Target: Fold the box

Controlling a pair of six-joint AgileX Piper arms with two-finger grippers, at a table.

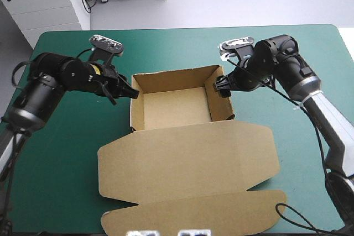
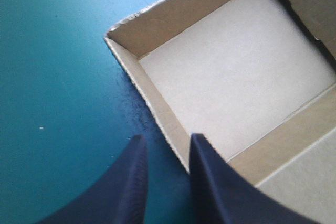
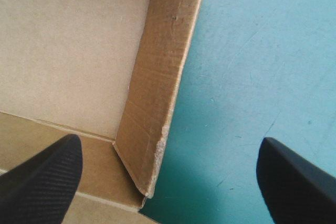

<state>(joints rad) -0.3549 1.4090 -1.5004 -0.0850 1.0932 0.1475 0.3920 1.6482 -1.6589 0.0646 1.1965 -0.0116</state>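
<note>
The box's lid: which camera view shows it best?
The high view: nearly the whole lid lies flat there, on the near side of the tray. The left wrist view shows only a corner of it beside the tray; the right wrist view shows mostly tray wall, hardly any lid.

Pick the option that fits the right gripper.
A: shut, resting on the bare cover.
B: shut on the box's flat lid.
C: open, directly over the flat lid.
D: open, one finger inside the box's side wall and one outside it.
D: the right gripper stands open, one black finger over the inside of the box, the other over the teal-green cover, with the raised wall between them.
</note>
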